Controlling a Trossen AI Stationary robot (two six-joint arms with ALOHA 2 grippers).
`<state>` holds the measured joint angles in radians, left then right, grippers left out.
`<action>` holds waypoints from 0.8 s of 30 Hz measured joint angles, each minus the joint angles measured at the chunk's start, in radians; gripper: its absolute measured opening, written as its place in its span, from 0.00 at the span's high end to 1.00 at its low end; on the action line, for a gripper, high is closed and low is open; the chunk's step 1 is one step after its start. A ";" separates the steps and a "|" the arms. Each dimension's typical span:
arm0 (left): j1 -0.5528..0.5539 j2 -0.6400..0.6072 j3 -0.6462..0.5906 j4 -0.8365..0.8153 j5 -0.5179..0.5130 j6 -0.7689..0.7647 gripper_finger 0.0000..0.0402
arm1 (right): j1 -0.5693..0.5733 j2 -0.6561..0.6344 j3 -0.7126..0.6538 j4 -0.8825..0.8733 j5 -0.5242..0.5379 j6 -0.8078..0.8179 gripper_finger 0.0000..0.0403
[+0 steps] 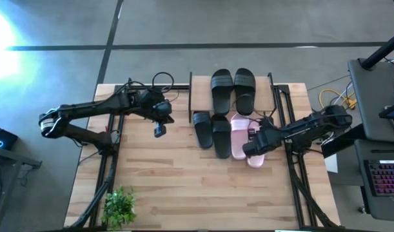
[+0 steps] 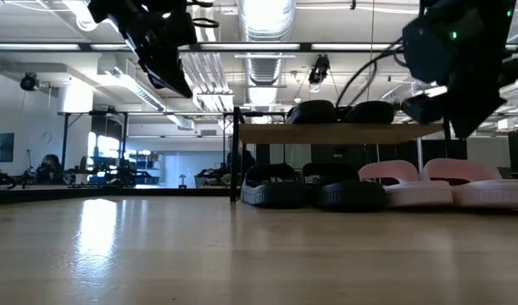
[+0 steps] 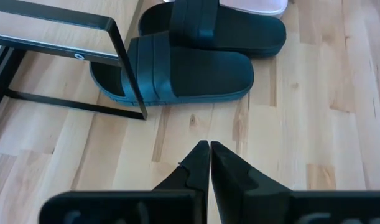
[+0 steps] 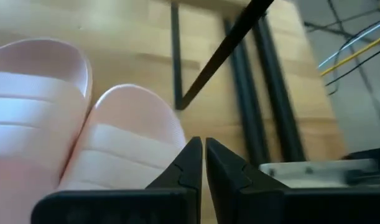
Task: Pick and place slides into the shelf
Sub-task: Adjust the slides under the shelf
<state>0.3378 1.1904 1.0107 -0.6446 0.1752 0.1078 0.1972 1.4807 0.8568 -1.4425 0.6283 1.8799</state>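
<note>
The shelf (image 1: pixel 264 96) stands at the table's far middle, with two black slides (image 1: pixel 222 84) (image 1: pixel 244 87) lying on its top plank (image 2: pixel 326 133). Two more black slides (image 1: pixel 202 127) (image 1: pixel 221 134) rest on the table with their far ends under the shelf. Two pale pink slides (image 1: pixel 239 132) (image 1: pixel 256 160) lie to their right. My right gripper (image 1: pixel 248 149) hangs shut just above the pink pair (image 4: pixel 124 143), clear of them in the low view (image 2: pixel 458 127). My left gripper (image 1: pixel 159 131) hangs shut above bare table, left of the nearest black slide (image 3: pixel 177 78).
A small green plant (image 1: pixel 119 206) stands at the table's near left corner. Black frame rails (image 1: pixel 113 161) (image 1: pixel 300 174) run along both sides of the table. The near half of the wooden tabletop (image 1: pixel 197 193) is bare. A desk with a keyboard (image 1: pixel 384 177) stands off the table's right.
</note>
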 joint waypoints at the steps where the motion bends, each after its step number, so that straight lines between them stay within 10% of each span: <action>1: -0.001 0.000 -0.001 -0.001 0.000 0.000 1.00 | 0.004 0.000 0.025 -0.044 -0.003 0.000 0.97; 11: -0.001 0.000 -0.002 -0.001 0.003 0.000 1.00 | 0.076 -0.025 0.147 0.013 -0.416 -0.268 0.97; 24: -0.001 0.000 -0.004 -0.020 0.003 -0.023 1.00 | 0.445 -0.036 -0.016 0.354 -0.506 0.368 0.97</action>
<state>0.3367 1.1904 1.0069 -0.6651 0.1780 0.0845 0.6421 1.4451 0.8412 -1.0881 0.1225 2.2480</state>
